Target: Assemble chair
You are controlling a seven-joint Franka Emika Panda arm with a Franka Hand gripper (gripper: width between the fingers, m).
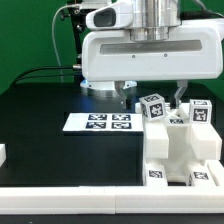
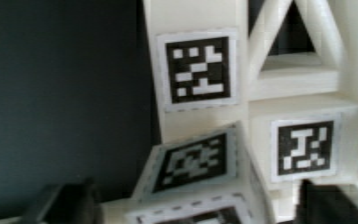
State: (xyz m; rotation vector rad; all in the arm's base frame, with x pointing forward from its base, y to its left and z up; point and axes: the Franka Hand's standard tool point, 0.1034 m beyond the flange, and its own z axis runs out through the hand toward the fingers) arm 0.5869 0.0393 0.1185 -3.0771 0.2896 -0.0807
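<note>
Desk (image 1: 40,105) surface was matte black, edged at the front by a pale rim (image 1: 60,203). Green backdrop (image 1: 25,35) stood behind. The marker board (image 1: 100,122) lay flat mid-desk. Lighting was even, with no hard shadows.

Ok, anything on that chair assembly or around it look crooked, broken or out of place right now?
The tagged block at the assembly's top left sits crooked. The white chair assembly otherwise sits squarely on the black table, its tagged parts looking intact. The marker board lies flat beside it. The gripper hangs just above the assembly; its jaws are partly open.
</note>
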